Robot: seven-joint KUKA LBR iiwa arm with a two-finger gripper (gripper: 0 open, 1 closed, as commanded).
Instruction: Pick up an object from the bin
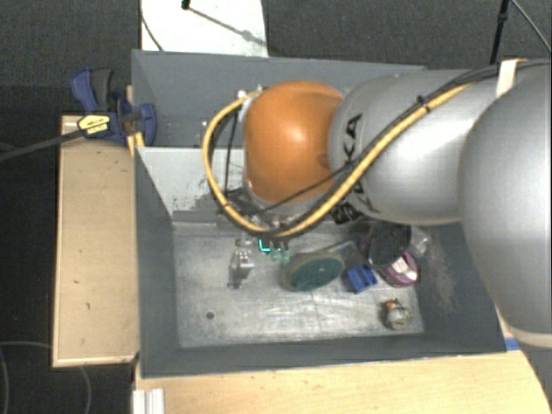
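- Gripper, camera view: hangs low over the left-middle of the grey bin, beneath the orange wrist cover. Open or closed, cannot tell.
- Sits above bare floor, just left of a teal round disc. That disc is the nearest object and judged the likeliest pick, though not for certain.
- Risks closing on nothing if lowered straight down, with no object directly beneath.
- Risks skidding off the disc: appears flat and low against the floor, with little edge to clamp.
- Risks shoving the disc into the blue block just beside it on the right, then jamming the pair or lifting neither.
- Risks disturbing the purple piece and the dark lump, crowded near the block and partly hidden under the arm. Hard to judge clearance there.
- Risks sending the small brownish round thing rolling if brushed. Lies apart toward the near right corner, well clear of the gripper for now.
- Risks snagging the yellow cable, looped around the wrist, on any swing toward the back wall.
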